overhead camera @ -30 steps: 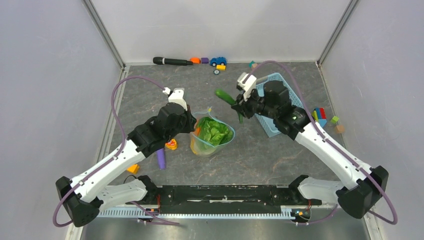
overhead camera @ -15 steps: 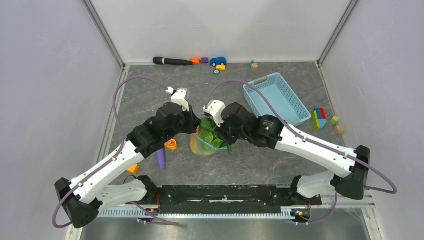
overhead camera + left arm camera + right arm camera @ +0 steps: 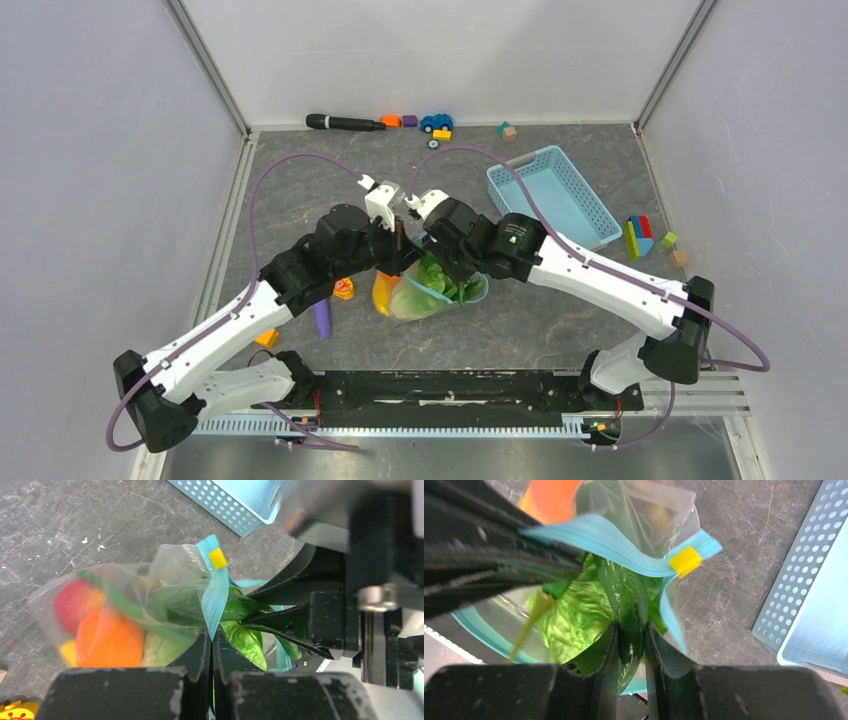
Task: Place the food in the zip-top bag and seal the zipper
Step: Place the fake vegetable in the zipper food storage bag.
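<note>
1. The room: pale walls close in on three sides. In the overhead view both arms meet mid-frame, so you likely have little elbow space between them.
2. The table (image 3: pixel 540 320) is grey, marbled and hard. Expect plastic to slide on it. The light-blue lattice basket (image 3: pixel 552 195) sits upper right, the toy blocks (image 3: pixel 638 235) far right, and the purple stick (image 3: pixel 321 318) left of centre, all apart from the bag.
3. The zip-top bag (image 3: pixel 425 298) is at the frame's centre, clear and bulging. Judge it floppy and slippery: it will probably sag wherever it is unsupported, so take it by the strip, not the film.
4. Food inside: the lettuce (image 3: pixel 569 615), an orange (image 3: pixel 110 637) and a red fruit (image 3: pixel 72 602). They are probably light, and likely to shift if the bag tips.
5. Your right gripper (image 3: pixel 630 630) is clamped around the long green pod (image 3: pixel 626 595), low in the bag's mouth. The pod looks glossy and may slip.
6. Your left gripper (image 3: pixel 211 637) is pinched fully closed on the zipper (image 3: pixel 215 597). That teal strip looks like the firmest hold.
7. The yellow slider (image 3: pixel 218 558) rides at the strip's end, small enough that gripping it may be fiddly.
</note>
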Robot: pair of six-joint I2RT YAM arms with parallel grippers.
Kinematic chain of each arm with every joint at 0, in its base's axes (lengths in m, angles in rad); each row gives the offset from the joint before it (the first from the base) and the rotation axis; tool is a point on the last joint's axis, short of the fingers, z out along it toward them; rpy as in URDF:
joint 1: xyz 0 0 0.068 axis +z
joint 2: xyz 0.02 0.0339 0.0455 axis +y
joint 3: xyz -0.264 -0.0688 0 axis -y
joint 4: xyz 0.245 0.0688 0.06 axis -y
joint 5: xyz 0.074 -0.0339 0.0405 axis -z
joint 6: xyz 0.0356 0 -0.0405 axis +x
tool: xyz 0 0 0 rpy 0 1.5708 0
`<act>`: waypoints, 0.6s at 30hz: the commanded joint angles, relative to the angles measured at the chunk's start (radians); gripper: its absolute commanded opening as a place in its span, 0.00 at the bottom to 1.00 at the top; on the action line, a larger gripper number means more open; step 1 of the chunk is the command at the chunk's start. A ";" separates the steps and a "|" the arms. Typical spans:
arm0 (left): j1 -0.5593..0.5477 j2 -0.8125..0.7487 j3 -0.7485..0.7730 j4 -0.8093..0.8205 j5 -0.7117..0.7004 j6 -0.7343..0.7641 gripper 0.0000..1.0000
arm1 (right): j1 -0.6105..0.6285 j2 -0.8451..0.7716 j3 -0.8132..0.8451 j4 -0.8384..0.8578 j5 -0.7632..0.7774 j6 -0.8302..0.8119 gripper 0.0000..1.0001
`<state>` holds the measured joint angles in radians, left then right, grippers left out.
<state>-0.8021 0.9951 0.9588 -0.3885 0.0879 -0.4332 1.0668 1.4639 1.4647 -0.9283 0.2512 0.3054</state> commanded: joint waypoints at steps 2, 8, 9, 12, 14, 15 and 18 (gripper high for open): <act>-0.059 0.040 0.047 0.120 0.105 0.062 0.02 | 0.005 0.058 0.131 0.003 0.038 0.068 0.02; -0.099 0.049 0.030 0.135 0.100 0.065 0.02 | 0.002 0.036 0.078 0.139 0.044 0.113 0.14; -0.101 0.048 0.026 0.138 0.099 0.061 0.02 | 0.002 0.028 0.056 0.176 0.020 0.112 0.15; -0.104 0.038 0.012 0.138 0.099 0.052 0.02 | -0.003 0.005 0.011 0.247 0.008 0.105 0.16; -0.106 0.030 0.002 0.141 0.104 0.047 0.02 | -0.010 -0.004 -0.010 0.274 0.005 0.078 0.18; -0.106 0.022 -0.003 0.145 0.108 0.048 0.02 | -0.017 -0.008 -0.018 0.283 -0.006 0.058 0.19; -0.106 0.003 -0.010 0.149 0.118 0.052 0.02 | -0.028 -0.006 -0.009 0.294 -0.049 -0.056 0.24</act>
<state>-0.8536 1.0412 0.9508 -0.3485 0.0612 -0.4274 1.0508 1.4597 1.4437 -0.8410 0.2699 0.3695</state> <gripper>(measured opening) 0.033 0.256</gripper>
